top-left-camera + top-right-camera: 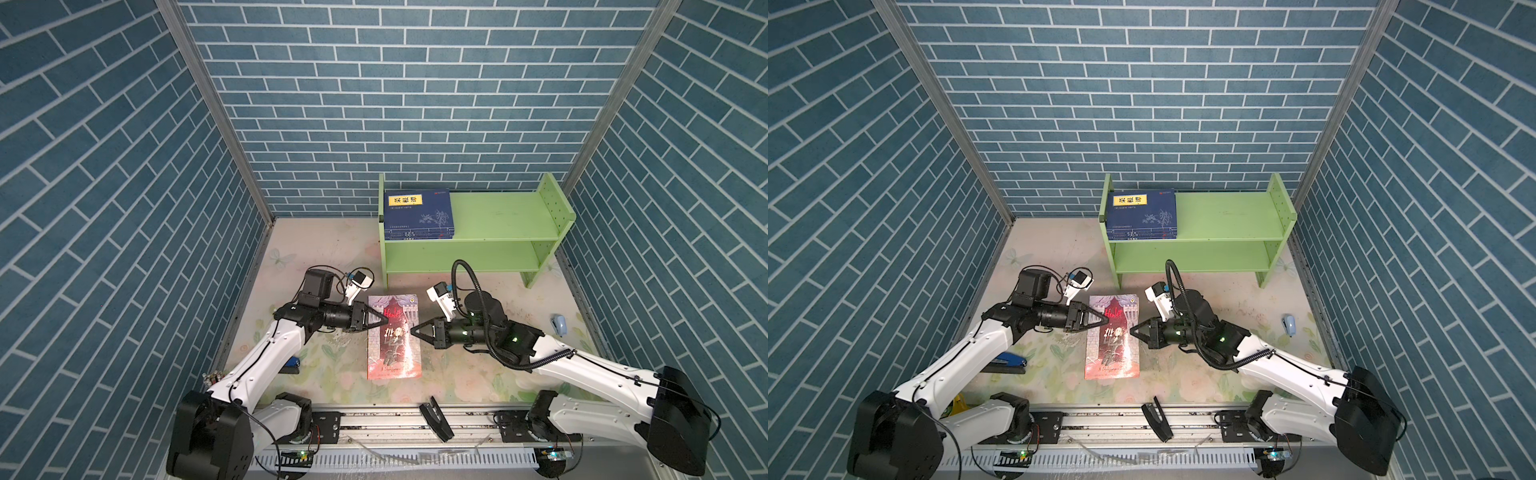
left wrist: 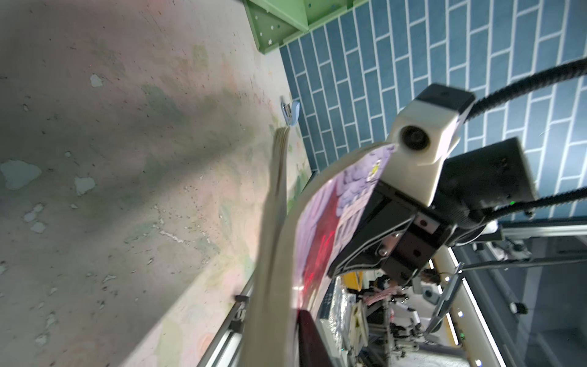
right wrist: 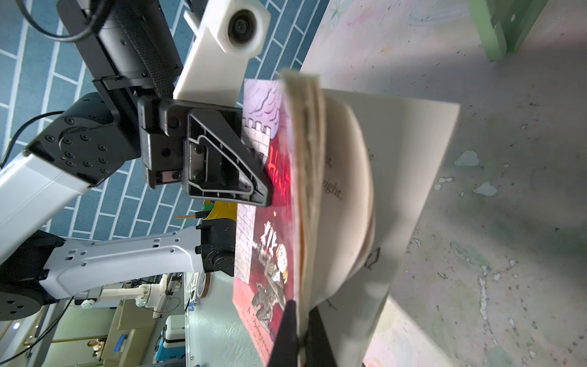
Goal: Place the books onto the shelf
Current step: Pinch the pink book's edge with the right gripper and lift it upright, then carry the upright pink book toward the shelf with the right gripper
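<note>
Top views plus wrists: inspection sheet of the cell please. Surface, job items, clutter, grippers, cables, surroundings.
surface: floral table, worn and flaked; no spill seen.
job's things: blue books stacked flat at the left end of the green shelf, top tier; red book off the shelf, between both grippers, pages sagging open.
clutter: light blue stapler near the right wall; dark blue stapler beside the left arm; black clip-like item on the front rail.
grippers: left gripper shut on the book's left edge; right gripper straddles the right edge, grip unclear.
cables: black hose loops above the right arm.
surroundings: brick-pattern walls on three sides.
</note>
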